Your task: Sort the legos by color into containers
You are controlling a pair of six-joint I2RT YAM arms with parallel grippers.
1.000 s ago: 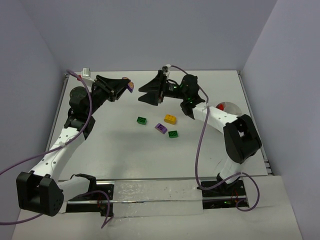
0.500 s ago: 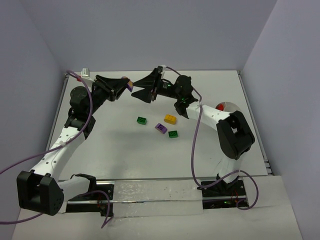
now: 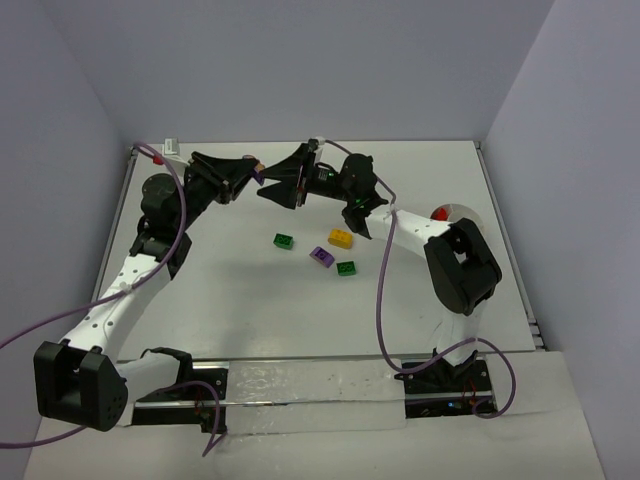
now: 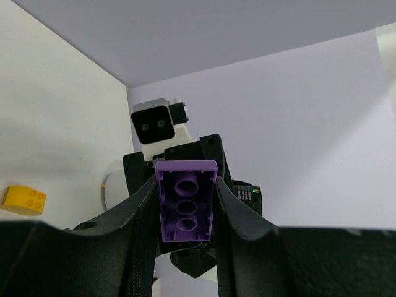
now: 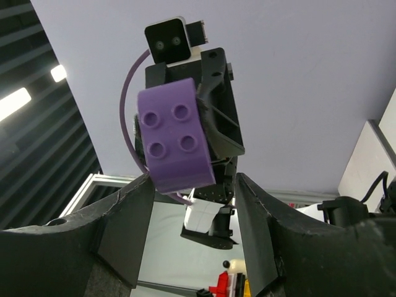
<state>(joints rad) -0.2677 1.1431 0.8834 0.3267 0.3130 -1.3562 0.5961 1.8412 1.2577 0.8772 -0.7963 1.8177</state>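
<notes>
Holding: left gripper clamps the purple brick aloft.
Facing: studs point into the right gripper, jaws parted either side, not gripping.

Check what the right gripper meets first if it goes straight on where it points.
The purple brick clamped in the left gripper: it sits dead ahead, framed by the open fingers of the right gripper. How near is unclear.

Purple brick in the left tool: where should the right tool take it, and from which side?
I'd take the purple brick by its free end, head-on from opposite the left tool. Its fingers pinch the long side walls, so only the jutting end looks clear for the right tool.
</notes>
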